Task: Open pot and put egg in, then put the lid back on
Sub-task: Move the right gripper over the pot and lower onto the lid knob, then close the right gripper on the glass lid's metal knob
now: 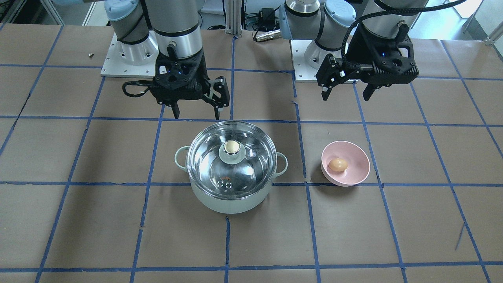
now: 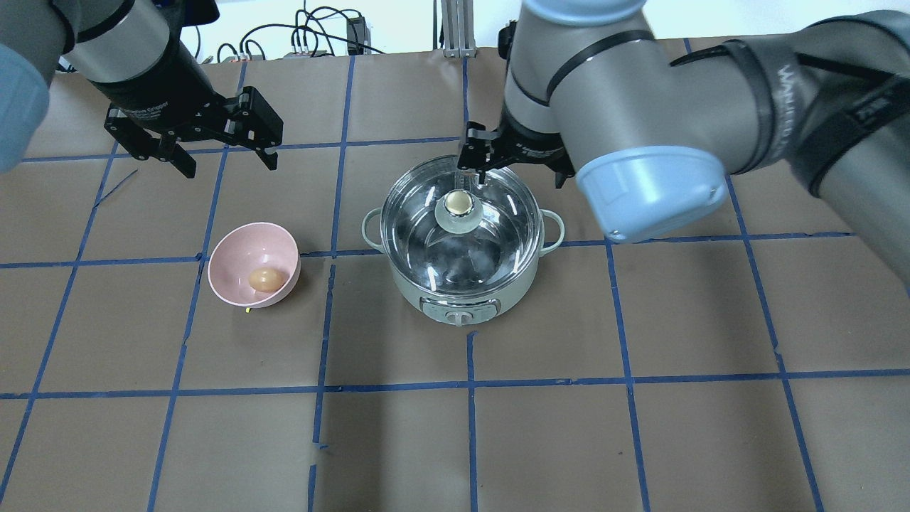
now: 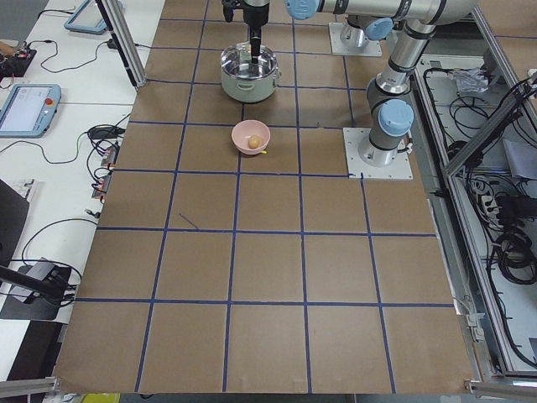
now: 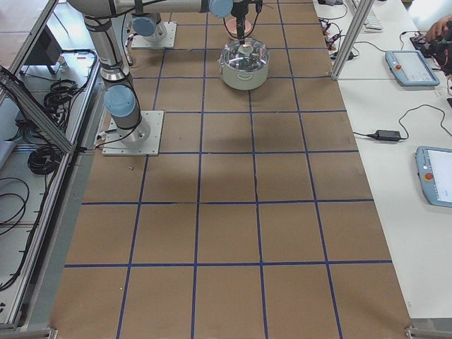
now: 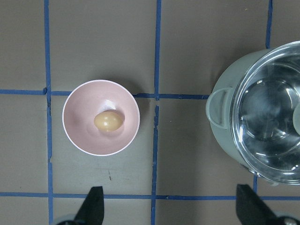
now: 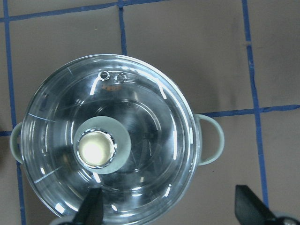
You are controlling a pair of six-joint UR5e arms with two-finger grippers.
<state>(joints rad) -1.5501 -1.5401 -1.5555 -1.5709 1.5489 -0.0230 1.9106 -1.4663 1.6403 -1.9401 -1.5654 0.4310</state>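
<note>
Domed glass lid [image 1: 232,161] caps round, glossy mint pot [image 1: 232,198]

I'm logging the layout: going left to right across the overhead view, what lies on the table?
Round pink bowl holding the small tan-brown oval egg → round pale mint-green pot closed by its clear glass domed lid.

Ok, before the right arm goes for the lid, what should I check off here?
1. The lid seated on the pot: ok.
2. The knob free of obstruction: ok.
3. The right gripper open: ok.
4. The right gripper centred over the knob: not ok, it sits off to one side in the wrist view.
5. The egg lying in the pink bowl: ok.
6. The left gripper open, clear of the pot: ok.
</note>
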